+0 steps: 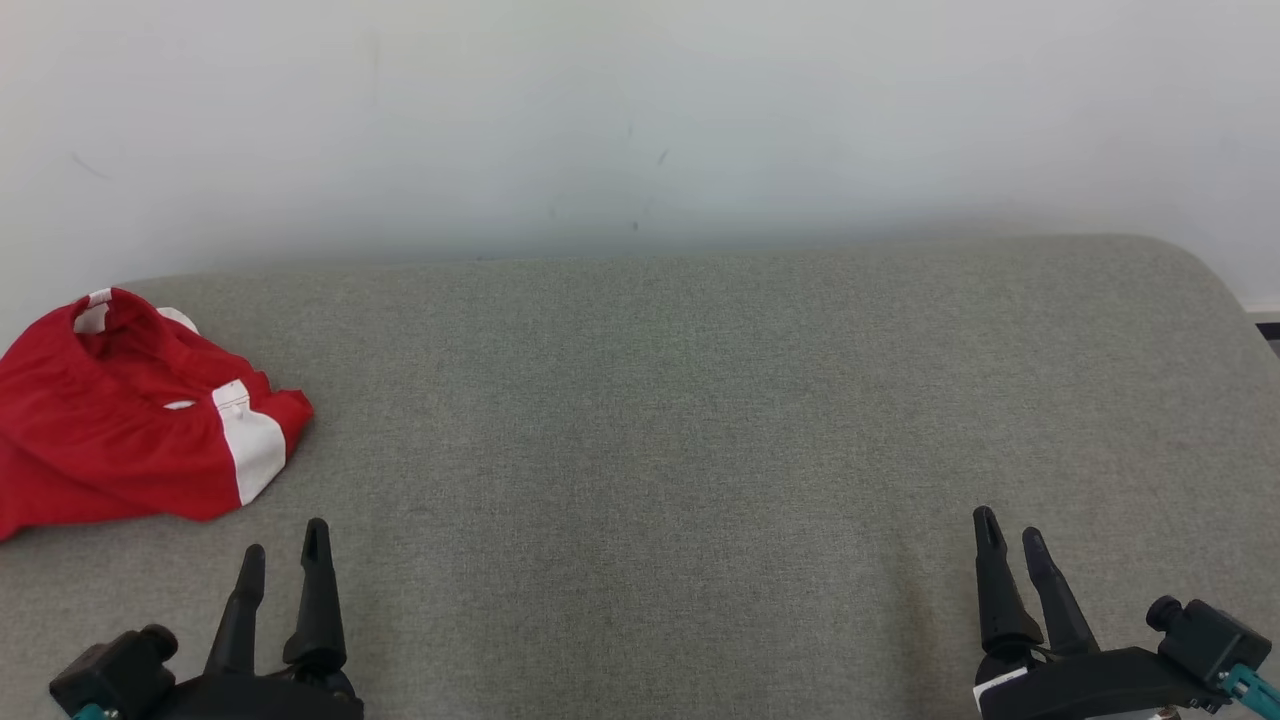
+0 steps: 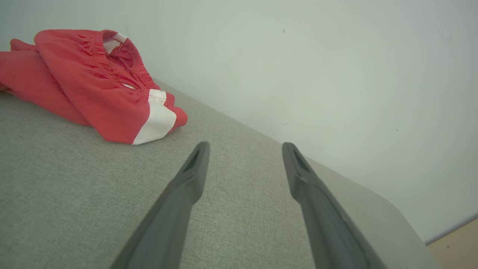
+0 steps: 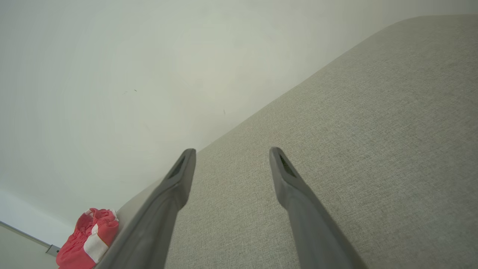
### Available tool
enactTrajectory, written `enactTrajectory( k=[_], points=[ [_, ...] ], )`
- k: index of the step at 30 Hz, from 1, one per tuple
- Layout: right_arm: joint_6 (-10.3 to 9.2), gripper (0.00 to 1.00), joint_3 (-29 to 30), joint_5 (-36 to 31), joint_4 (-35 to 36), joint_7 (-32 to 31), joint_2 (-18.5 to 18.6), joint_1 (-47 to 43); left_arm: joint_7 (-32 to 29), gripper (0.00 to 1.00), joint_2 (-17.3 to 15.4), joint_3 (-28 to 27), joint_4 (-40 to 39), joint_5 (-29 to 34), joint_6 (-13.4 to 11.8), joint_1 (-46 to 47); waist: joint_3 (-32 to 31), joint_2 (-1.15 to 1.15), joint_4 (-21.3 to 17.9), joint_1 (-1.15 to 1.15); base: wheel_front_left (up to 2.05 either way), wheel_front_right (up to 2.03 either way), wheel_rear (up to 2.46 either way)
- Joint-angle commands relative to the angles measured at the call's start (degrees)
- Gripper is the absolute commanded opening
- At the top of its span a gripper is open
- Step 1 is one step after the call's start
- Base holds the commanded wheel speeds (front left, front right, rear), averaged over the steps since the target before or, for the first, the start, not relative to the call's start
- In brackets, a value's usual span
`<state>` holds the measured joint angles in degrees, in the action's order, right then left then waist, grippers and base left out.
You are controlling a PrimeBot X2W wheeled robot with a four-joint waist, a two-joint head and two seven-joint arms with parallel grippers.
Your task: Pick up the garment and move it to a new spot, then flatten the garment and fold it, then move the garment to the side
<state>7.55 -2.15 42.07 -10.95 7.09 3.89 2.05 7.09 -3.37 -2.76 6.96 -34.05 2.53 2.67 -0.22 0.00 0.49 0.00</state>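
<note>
The crumpled red fabric garment point(image 1: 130, 430), with white side panels and a gathered elastic waistband, lies in a loose heap at the far left of the grey woven-textile padded surface point(image 1: 660, 420), which has rounded corners and is backed by a plain off-white wall point(image 1: 640, 120). The left gripper point(image 1: 285, 542) sits near the garment but apart from it, its two long, tapered dark fingers spread and holding nothing. The right gripper point(image 1: 1010, 526), well apart at the opposite side, is likewise spread and empty.
</note>
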Motion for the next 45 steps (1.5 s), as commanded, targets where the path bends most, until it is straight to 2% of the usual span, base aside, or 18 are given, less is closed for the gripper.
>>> enactTrajectory(
  k=[1,19,40,45],
  points=[
    [-0.06,1.00,-0.31,-1.94,0.36,0.56,0.46,0.06,0.57,1.00,-0.52,0.15,-0.85,2.19,-0.17,-0.15,-0.02,0.00,0.02,0.00,0.00,0.00,0.00],
    [-0.08,1.00,-1.83,-12.65,0.06,3.23,0.65,-0.57,3.21,1.00,-1.20,0.80,-1.95,12.94,-1.41,-0.84,-0.20,0.00,0.43,0.00,0.00,0.00,0.00],
    [-0.10,1.00,-1.91,-22.09,0.84,5.69,0.68,-1.28,5.72,1.00,-1.19,-0.09,-1.85,21.49,-0.41,-1.12,-0.19,0.00,0.59,0.00,0.00,0.00,0.00],
    [-0.10,1.00,-1.96,-24.09,1.02,6.23,0.75,-1.56,6.25,1.00,-0.76,0.27,-2.18,23.63,-0.80,-2.01,-0.41,0.00,0.72,0.00,0.00,0.00,0.00]
  ],
)
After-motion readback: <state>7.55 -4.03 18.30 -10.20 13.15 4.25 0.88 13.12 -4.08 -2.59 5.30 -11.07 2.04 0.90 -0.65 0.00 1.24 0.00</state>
